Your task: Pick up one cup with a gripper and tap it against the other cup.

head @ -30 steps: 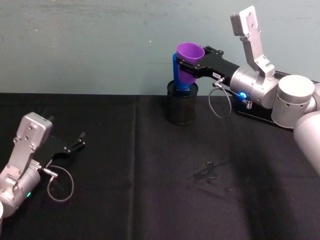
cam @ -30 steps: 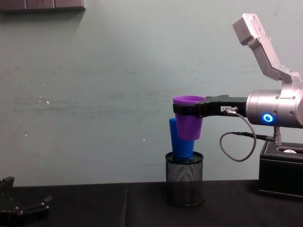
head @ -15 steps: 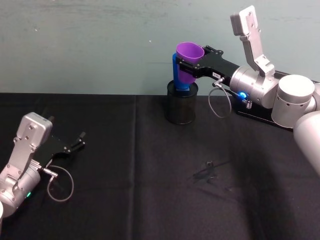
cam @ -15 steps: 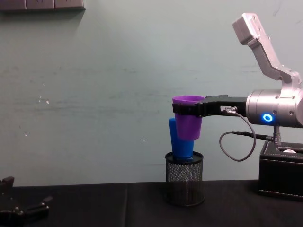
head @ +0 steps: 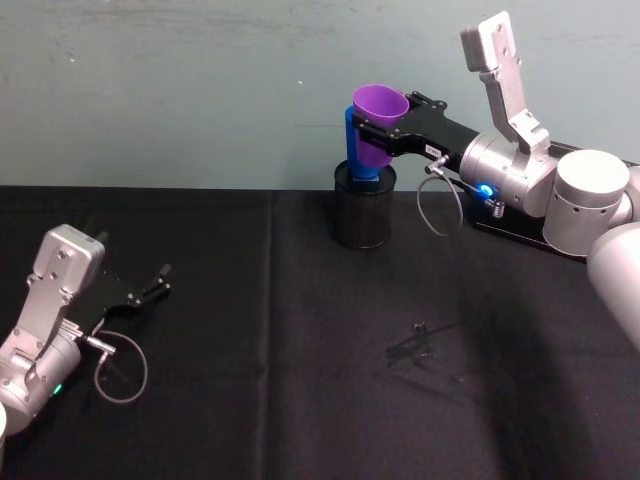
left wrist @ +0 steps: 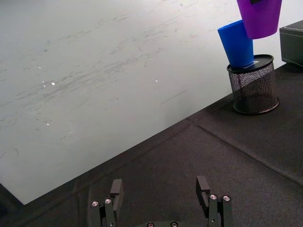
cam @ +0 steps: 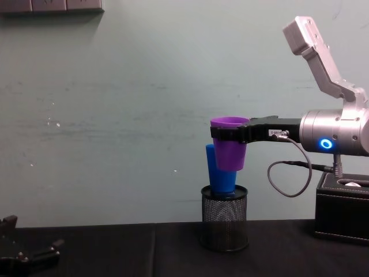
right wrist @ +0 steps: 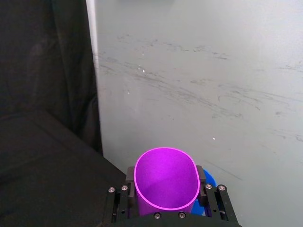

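Above the holder (cam: 225,228): my right gripper (cam: 229,133) clamped on purple cup (cam: 229,153) under its rim | blue cup (cam: 217,173) stands on holder, contact unclear | purple cup likely light, slick; rim stops slipping | left gripper (left wrist: 159,181) parked well left of holder, fingers apart.

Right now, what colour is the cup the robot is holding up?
Purple. The cup is clamped in the right gripper; the chest view shows it best.
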Motion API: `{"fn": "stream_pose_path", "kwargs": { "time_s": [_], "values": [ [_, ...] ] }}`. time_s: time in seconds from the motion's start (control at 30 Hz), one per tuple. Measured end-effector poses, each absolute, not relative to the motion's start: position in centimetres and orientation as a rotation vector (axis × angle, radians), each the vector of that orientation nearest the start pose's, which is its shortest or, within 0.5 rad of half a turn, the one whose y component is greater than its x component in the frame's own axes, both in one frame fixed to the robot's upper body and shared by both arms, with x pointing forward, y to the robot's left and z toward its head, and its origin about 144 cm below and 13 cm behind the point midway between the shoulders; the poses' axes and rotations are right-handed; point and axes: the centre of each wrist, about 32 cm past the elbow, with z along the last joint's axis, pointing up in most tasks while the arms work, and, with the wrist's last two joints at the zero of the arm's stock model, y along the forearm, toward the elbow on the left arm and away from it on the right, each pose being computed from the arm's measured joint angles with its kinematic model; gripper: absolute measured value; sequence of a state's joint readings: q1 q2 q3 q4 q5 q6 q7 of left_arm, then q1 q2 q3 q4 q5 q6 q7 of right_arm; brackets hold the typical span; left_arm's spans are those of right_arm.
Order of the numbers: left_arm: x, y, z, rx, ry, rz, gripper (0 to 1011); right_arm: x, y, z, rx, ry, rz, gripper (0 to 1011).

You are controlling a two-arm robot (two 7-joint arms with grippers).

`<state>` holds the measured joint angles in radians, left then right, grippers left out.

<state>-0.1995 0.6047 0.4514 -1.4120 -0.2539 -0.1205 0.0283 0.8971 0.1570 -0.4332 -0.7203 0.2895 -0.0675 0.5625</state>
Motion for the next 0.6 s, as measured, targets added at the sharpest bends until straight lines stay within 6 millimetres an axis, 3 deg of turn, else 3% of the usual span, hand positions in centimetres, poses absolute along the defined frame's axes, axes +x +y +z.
{"fn": "stream_pose_path", "kwargs": {
  "time_s": [0.6],
  "values": [
    [48.86, 30.96, 113.98, 0.305, -0.285, 1.248, 1011, 67.58, -22.24, 125.48, -0.095, -0.118, -0.845, 718]
  ]
}}
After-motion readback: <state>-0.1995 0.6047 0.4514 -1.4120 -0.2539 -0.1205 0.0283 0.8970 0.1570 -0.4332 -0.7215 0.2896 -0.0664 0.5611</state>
